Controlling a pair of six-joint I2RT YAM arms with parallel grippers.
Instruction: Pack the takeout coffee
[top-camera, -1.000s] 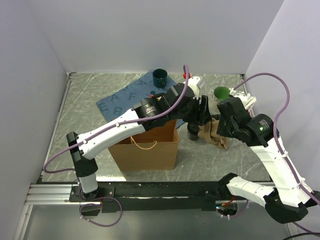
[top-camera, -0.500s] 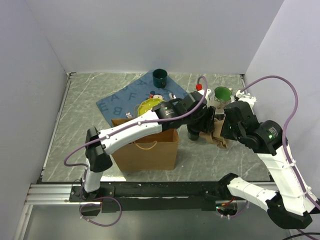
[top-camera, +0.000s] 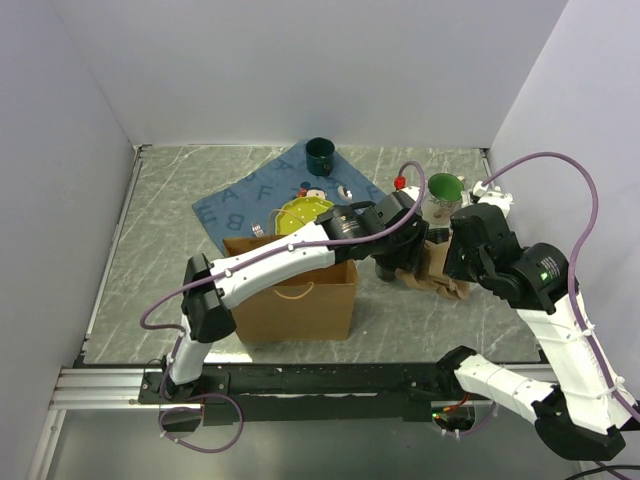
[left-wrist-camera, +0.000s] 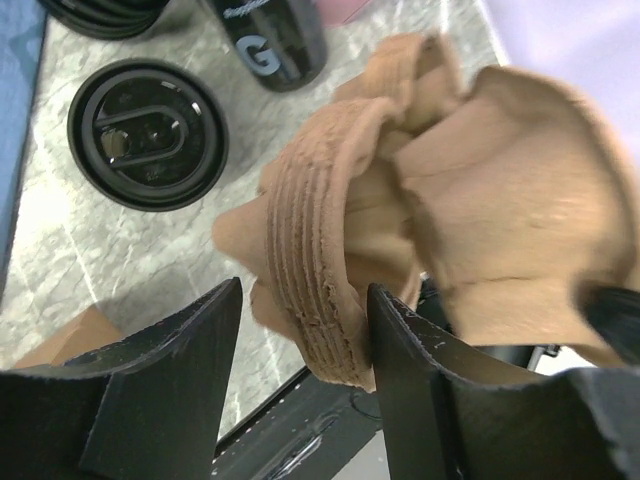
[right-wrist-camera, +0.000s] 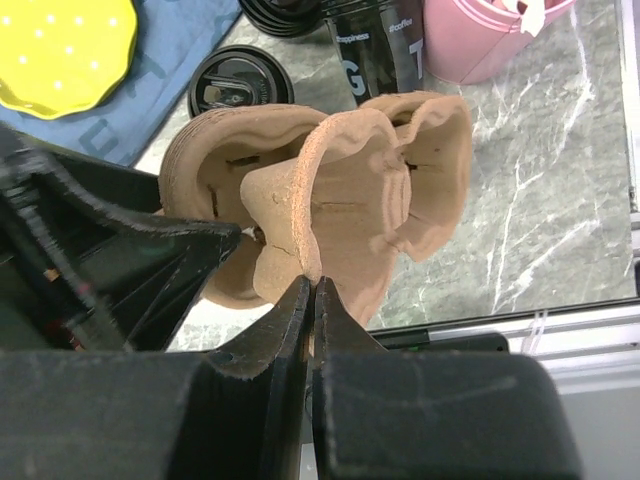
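My right gripper (right-wrist-camera: 312, 285) is shut on a thin wall of the brown pulp cup carrier (right-wrist-camera: 340, 190) and holds it tilted above the table. My left gripper (left-wrist-camera: 303, 300) stands open astride one ribbed pocket of the same carrier (left-wrist-camera: 320, 250). Its right finger touches the pocket and a gap shows on the left. One takeout coffee cup with a round black lid (left-wrist-camera: 148, 135) stands on the marble below, and another black one with white lettering (left-wrist-camera: 270, 40) stands beside it. From above, both grippers meet at the carrier (top-camera: 435, 272), with a coffee cup (top-camera: 385, 268) just left of it.
An open brown paper bag (top-camera: 295, 290) stands under the left arm. Behind it lies a blue letter mat (top-camera: 240, 205) with a yellow plate (top-camera: 300, 212) and a dark green mug (top-camera: 320, 153). A pink cup (right-wrist-camera: 490, 35) and a green-topped container (top-camera: 443, 188) stand behind the carrier.
The left arm has swung down and right to the carrier, uncovering the yellow plate, and its jaws have narrowed a little. The right gripper still holds the carrier.
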